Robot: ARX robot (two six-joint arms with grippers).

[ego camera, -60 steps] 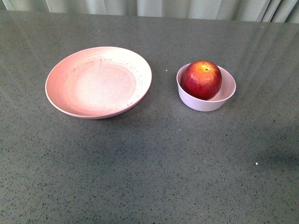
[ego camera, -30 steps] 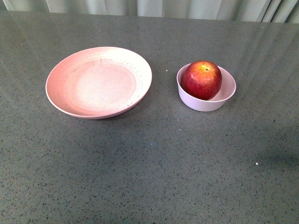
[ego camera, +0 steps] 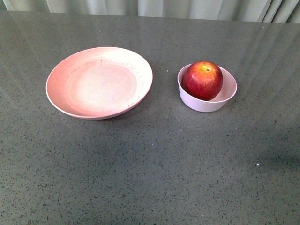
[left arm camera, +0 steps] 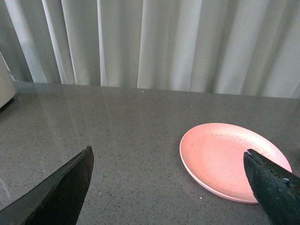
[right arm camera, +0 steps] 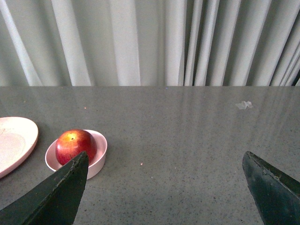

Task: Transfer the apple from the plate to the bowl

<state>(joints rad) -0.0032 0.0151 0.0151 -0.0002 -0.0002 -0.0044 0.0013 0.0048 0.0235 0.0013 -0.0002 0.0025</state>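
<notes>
Counter [ego camera: 154, 168]: grey stone-look surface, finely speckled, faintly glossy.
Plate [ego camera: 99, 82]: wide, shallow, round, salmon-pink, matte, plain raised rim; lies to the left, bare.
Bowl [ego camera: 207, 89]: small, deep, pale pink, smooth-sided; stands right of the plate, apart from it.
Apple [ego camera: 202, 80]: round, glossy dark red, yellow-orange about the stem dimple; sits inside the bowl toward its left wall, rising above the rim.
Left hand [left arm camera: 168, 187]: dark tapered fingers spread wide, holding nothing.
Right hand [right arm camera: 164, 187]: fingers likewise spread, holding nothing.
Curtain [right arm camera: 140, 42]: pale, pleated, behind the counter.
Change since the earlier frames: none; every item lies as before.
</notes>
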